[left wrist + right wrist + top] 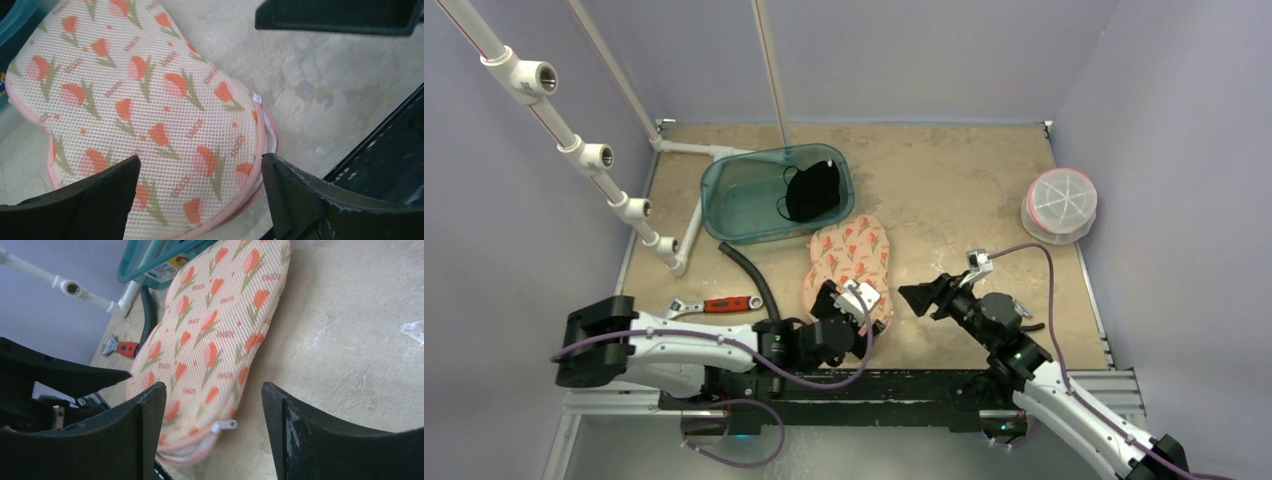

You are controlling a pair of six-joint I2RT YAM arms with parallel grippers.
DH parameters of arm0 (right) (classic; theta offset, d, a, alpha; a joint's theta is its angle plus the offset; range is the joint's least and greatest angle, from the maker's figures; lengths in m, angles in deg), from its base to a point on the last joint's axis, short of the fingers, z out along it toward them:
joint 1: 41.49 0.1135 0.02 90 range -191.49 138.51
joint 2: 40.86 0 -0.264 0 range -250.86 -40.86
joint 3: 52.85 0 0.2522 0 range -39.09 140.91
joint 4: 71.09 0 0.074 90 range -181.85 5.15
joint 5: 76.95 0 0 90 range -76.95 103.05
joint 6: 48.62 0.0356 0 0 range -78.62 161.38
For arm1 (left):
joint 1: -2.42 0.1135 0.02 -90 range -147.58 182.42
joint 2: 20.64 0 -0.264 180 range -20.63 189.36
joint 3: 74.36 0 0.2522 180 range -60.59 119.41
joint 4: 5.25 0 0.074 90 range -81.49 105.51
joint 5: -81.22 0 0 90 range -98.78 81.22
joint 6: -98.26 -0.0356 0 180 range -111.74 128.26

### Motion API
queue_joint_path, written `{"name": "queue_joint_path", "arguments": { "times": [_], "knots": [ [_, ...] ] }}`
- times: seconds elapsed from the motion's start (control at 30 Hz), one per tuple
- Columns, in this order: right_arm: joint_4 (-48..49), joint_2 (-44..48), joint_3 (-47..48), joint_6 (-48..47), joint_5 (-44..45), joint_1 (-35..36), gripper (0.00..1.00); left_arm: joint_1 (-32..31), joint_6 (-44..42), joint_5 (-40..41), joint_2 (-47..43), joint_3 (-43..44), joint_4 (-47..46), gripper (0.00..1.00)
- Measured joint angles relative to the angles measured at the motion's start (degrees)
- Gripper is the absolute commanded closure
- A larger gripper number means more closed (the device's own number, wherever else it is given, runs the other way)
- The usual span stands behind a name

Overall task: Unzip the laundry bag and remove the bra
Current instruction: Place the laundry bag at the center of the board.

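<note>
The laundry bag [849,258] is a white mesh pouch with orange tulips and pink piping, lying closed on the table. It fills the left wrist view [140,115] and shows in the right wrist view [215,335]. Its white zipper pull [225,425] sticks out at the near end. My left gripper [856,297] is open over the bag's near end, fingers straddling it [200,175]. My right gripper [916,296] is open just right of the bag, the pull between its fingers [212,405]. The bra is hidden inside the bag.
A teal bin [776,192] holding a black garment [812,192] stands behind the bag. A red-handled wrench [714,304] and a black hose [754,275] lie to the left. A pink-and-white round mesh container [1060,205] sits at the right. White pipes [584,150] run along the left.
</note>
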Motion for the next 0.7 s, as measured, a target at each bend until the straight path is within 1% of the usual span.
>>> {"name": "queue_joint_path", "arguments": {
  "times": [0.07, 0.17, 0.27, 0.33, 0.53, 0.7],
  "knots": [
    [-1.2, 1.9, -0.2, 0.7, 1.1, 0.0, 0.15, 0.0, 3.4, 1.0, -4.3, -1.0, -0.1, 0.09],
    [-2.0, 4.0, -0.3, 1.0, 2.1, 0.0, 0.13, 0.0, 8.5, 2.2, -12.5, -3.7, -0.8, 0.08],
    [-2.1, 4.1, -0.3, 1.1, 2.2, 0.0, 0.11, 0.0, 11.7, 2.4, -16.2, -5.3, -1.3, 0.07],
    [-2.1, 3.1, -0.3, 1.0, 2.0, 0.0, 0.1, 0.0, 13.2, 1.9, -15.0, -5.1, -1.1, 0.06],
    [-1.4, -4.2, -0.3, 0.5, 0.1, 0.0, 0.08, -0.5, 15.0, -2.6, -6.1, -3.7, 0.5, 0.05],
    [0.4, -5.7, -0.3, 0.3, -1.4, 0.0, 0.09, -1.9, 15.3, -3.3, -5.8, -3.7, 0.7, 0.04]
  ]
}}
